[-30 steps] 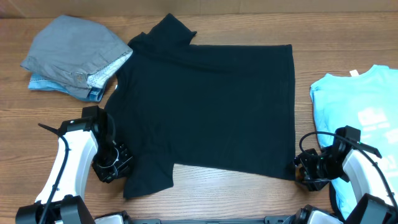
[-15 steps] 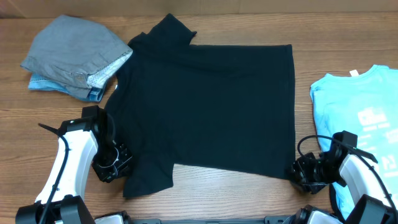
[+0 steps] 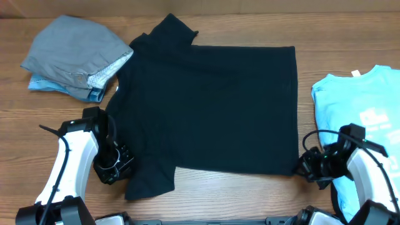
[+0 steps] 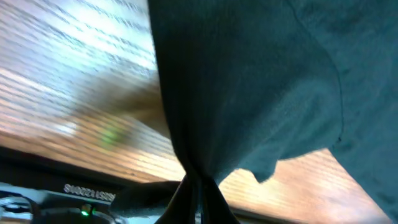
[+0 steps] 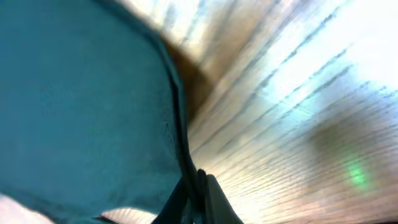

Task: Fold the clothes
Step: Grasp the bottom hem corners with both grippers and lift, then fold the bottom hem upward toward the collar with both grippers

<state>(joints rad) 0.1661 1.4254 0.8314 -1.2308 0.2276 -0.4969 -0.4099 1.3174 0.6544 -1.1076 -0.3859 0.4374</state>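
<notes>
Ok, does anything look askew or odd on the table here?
Nothing is damaged or spilled. The black T-shirt lies mostly flat, but its far sleeve is bunched and folded over itself. The grey pile at the far left is loosely heaped, not squared.

Overhead looks down on the black T-shirt (image 3: 212,106); wrist views hug its edges.

Shows a black T-shirt (image 3: 212,106) spread flat on the wooden tabletop (image 3: 37,119), left hand (image 3: 122,164) at its near-left sleeve, right hand (image 3: 301,169) at its near-right corner. Also shows a light blue T-shirt (image 3: 350,103) with white print at the right edge and folded grey clothes (image 3: 75,56) far left.
</notes>
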